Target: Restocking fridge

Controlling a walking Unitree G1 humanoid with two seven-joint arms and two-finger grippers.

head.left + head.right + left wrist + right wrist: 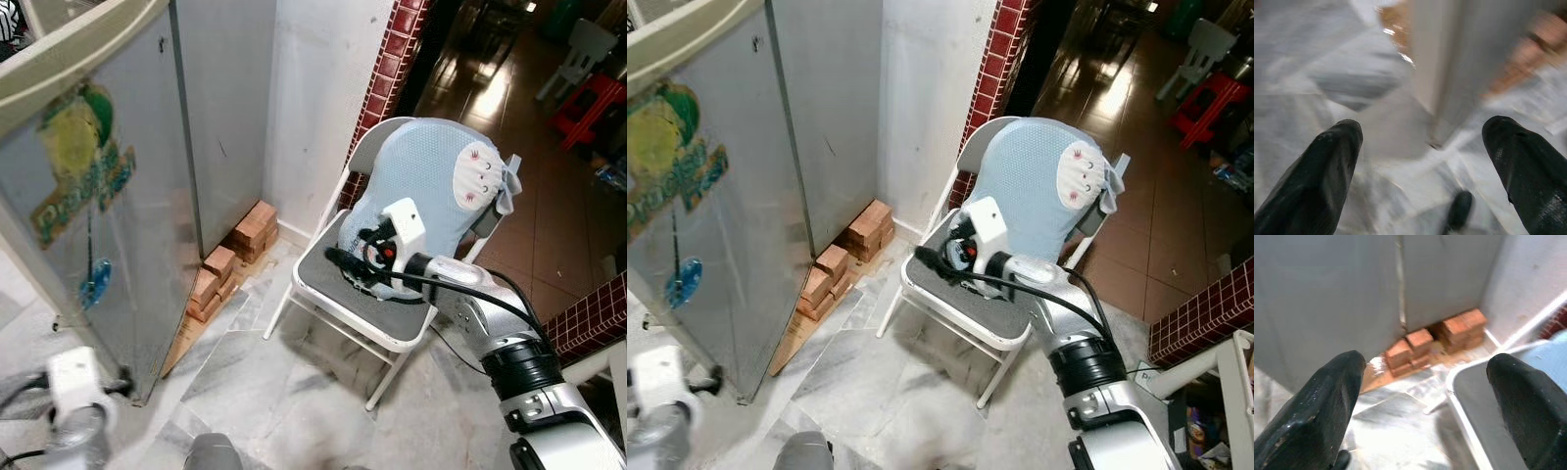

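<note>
You stand on a floor of pale marble tiles, and the landmark here is the white folding chair with its dark seat. On the left of the chair rises the grey fridge, the thing of your task; its door is closed and it carries a faded green and yellow sticker. Between the fridge and the chair, at the foot of the white wall, you can count two stacks of reddish bricks. A light blue cushion with one pale oval patch leans on the back of the chair. Behind the chair on the right runs a column of dark red tiles, and beyond it a dark glossy floor with a white plastic chair and a red stool.

Your right gripper hovers over the seat of the chair, and its two fingers are spread wide and hold nothing. The right wrist view shows you the rim of the seat, the bricks and the lower edge of the fridge from close by. Your left gripper hangs low near the front corner of the fridge, far left of the chair. Its two fingers are also spread apart and empty, above the blurred marble floor.
</note>
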